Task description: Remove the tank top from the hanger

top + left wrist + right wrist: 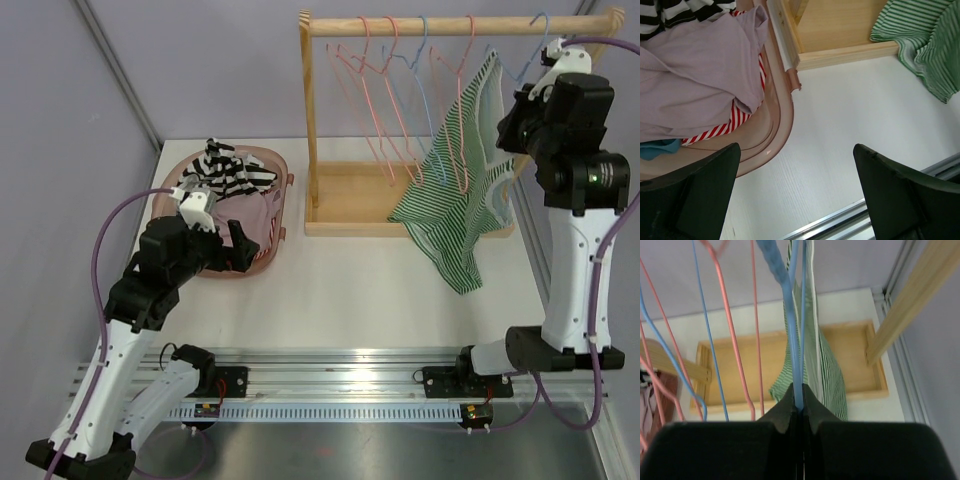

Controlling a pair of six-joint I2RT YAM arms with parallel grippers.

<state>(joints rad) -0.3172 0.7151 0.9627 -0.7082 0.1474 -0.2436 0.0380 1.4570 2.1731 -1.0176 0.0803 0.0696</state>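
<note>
The green-and-white striped tank top (455, 190) hangs at the right of the overhead frame from a thin blue wire hanger (796, 340) on the wooden clothes rack (312, 120), with its lower part draped across the rack's base. The right gripper (800, 402) is pressed together, pinching that hanger's wire. At lower left, the left gripper (797, 185) stands spread wide above the white table (360, 290), beside the translucent pink plastic basket (782, 120) of clothes.

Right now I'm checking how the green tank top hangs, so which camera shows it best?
The top external view: the whole tank top shows, hanging down past the wooden base. The right wrist view shows only a narrow strip behind the blue hanger wire pinched in the right fingers. The left wrist view catches just a corner.
</note>
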